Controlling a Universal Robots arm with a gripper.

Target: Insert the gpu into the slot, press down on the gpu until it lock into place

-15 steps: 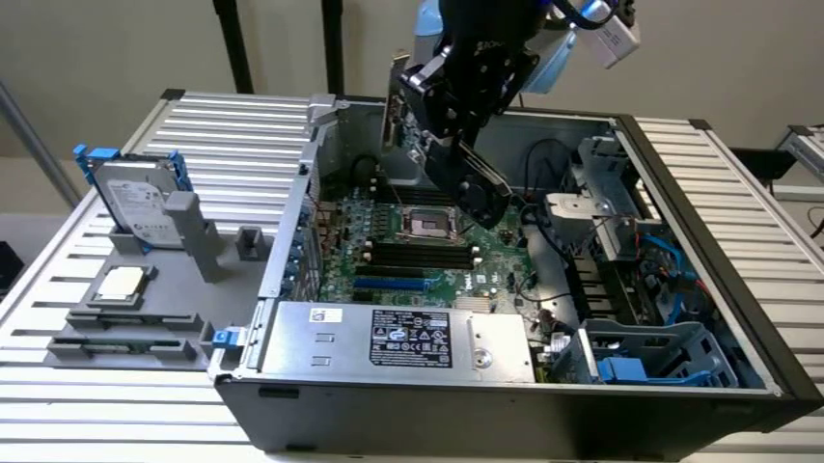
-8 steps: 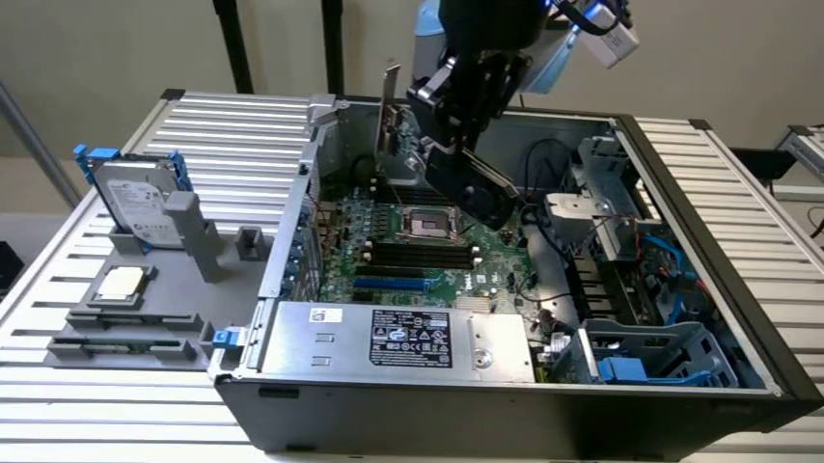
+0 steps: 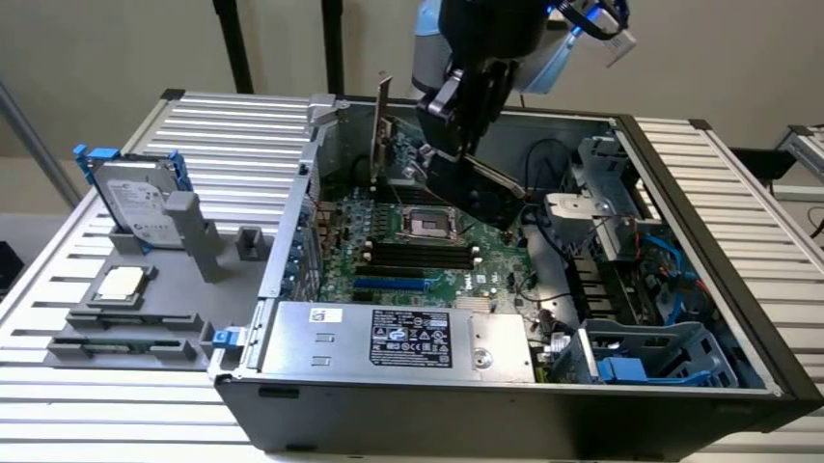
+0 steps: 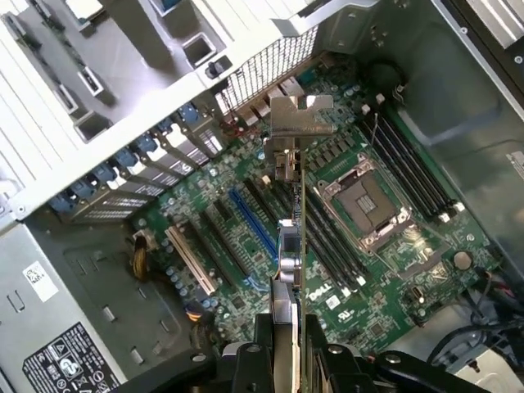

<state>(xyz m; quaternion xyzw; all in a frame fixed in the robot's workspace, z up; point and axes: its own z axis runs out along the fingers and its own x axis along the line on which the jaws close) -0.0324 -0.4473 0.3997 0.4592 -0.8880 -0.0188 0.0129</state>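
Note:
My gripper (image 3: 445, 159) hangs inside the open computer case, shut on the gpu (image 3: 401, 154). The card is held upright on its edge above the motherboard, with its silver end bracket (image 3: 382, 116) toward the case's back wall. In the wrist view the gpu (image 4: 300, 237) appears edge-on between my fingers (image 4: 254, 364), its bracket (image 4: 299, 123) at the far end. The blue slot (image 4: 252, 223) lies on the board beside and below the card, at an angle to it and apart from it. In the exterior view the slot (image 3: 389, 285) sits nearer the power supply than the card does.
Black memory strips (image 3: 419, 253) and the CPU socket (image 3: 425, 224) lie under the card. The silver labelled power supply (image 3: 399, 338) borders the board in front. Cables and drive cages (image 3: 631, 289) fill the case on the exterior view's right. A hard drive (image 3: 135, 207) stands outside it.

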